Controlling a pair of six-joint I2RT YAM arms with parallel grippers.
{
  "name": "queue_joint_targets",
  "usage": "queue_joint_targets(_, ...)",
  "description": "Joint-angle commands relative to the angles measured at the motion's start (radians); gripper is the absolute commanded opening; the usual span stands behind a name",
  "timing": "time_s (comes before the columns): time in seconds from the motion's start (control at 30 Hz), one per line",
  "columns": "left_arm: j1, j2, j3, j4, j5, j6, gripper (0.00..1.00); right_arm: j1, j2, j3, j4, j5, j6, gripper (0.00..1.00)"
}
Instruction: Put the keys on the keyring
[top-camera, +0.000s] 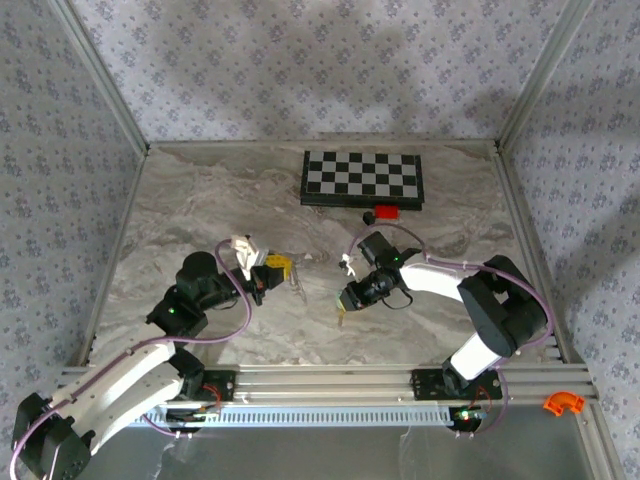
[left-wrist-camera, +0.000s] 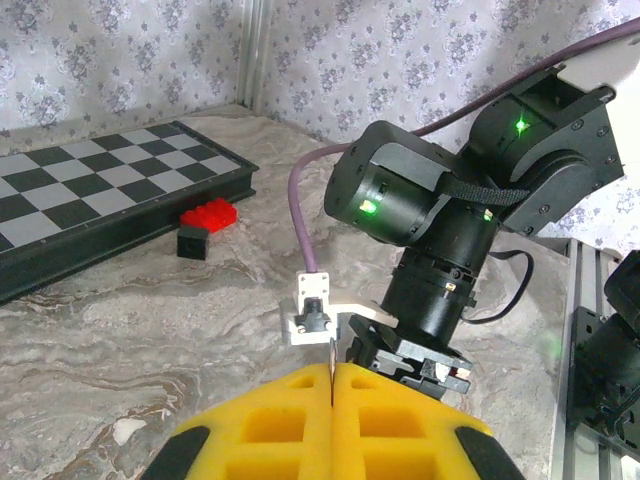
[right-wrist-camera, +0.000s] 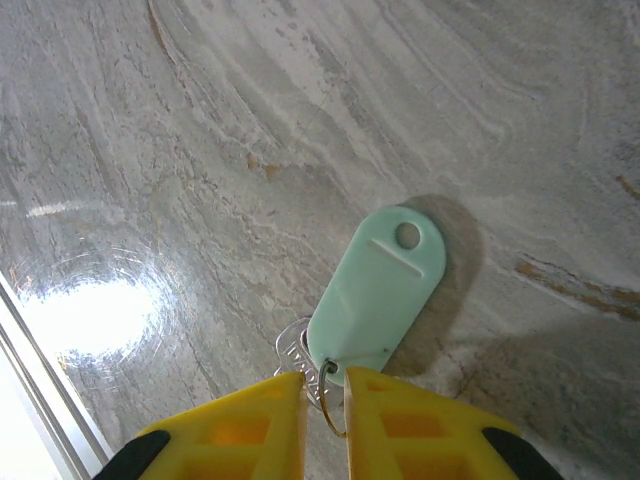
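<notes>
Right gripper (right-wrist-camera: 324, 380): narrow, yellow pads (right-wrist-camera: 262, 420) at the small wire loop (right-wrist-camera: 331, 405) of the key (right-wrist-camera: 378, 290); nearer than the checkerboard (top-camera: 362, 178), roughly below its middle in the top view.
Left gripper (left-wrist-camera: 330, 378): shut tight on a thin strand, judged to be the keyring (left-wrist-camera: 329, 358); also nearer than the checkerboard, off its left end, facing the right gripper across a short gap.
Key: pale mint-green head with a hole at the far tip, silvery blade (right-wrist-camera: 293, 345) tucked behind it; close to the counter, held clear of it by its loop or resting on it, cannot tell which.
Keyring: fine sliver poking up between the left pads; in the top view a loose tail drooping beside them; rest of the chain too thin to trace.
Handling, key: light, stiff, flat plastic and metal; free to swing and spin on its loop, so hard to keep oriented. Firmer hold probably on the flat head, leaving hole or loop open for threading.
Handling, keyring: very light, floppy, no stiffness of its own; prone to sag and slide out. Best taken just behind the free end, with a short stub exposed to keep the tip aimed.
Risk: thin wire loop and thin chain, both easy to lose from soft pads during threading.
</notes>
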Motion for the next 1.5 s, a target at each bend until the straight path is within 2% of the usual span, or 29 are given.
queue_joint_targets(0.0, 0.005, -0.02, 0.008, 0.052, 0.022, -0.011, 0.0, 0.007, 0.021, 0.027, -0.03, 0.006, -0.017, 0.19)
queue_joint_targets(0.27, 0.006, -0.031, 0.006, 0.05, 0.02, -0.014, 0.0, 0.014, 0.022, 0.03, -0.032, 0.02, -0.019, 0.19)
queue_joint_targets(0.73, 0.006, -0.039, 0.004, 0.05, 0.022, -0.016, 0.0, 0.02, -0.004, 0.019, -0.023, 0.023, -0.024, 0.04)
queue_joint_targets(0.83, 0.006, -0.037, 0.007, 0.05, 0.025, -0.015, 0.0, 0.041, -0.063, 0.008, -0.012, 0.039, -0.062, 0.0)
queue_joint_targets(0.93, 0.005, -0.028, 0.012, 0.053, 0.039, -0.016, 0.0, 0.062, -0.161, -0.01, 0.011, 0.043, -0.109, 0.0)
queue_joint_targets(1.13, 0.004, -0.009, 0.022, 0.076, 0.086, -0.018, 0.0, 0.07, -0.357, -0.035, 0.081, -0.018, -0.179, 0.0)
queue_joint_targets(1.47, -0.042, 0.028, 0.056, 0.111, 0.216, -0.02, 0.0, 0.1, -0.489, 0.19, -0.024, -0.137, -0.31, 0.0)
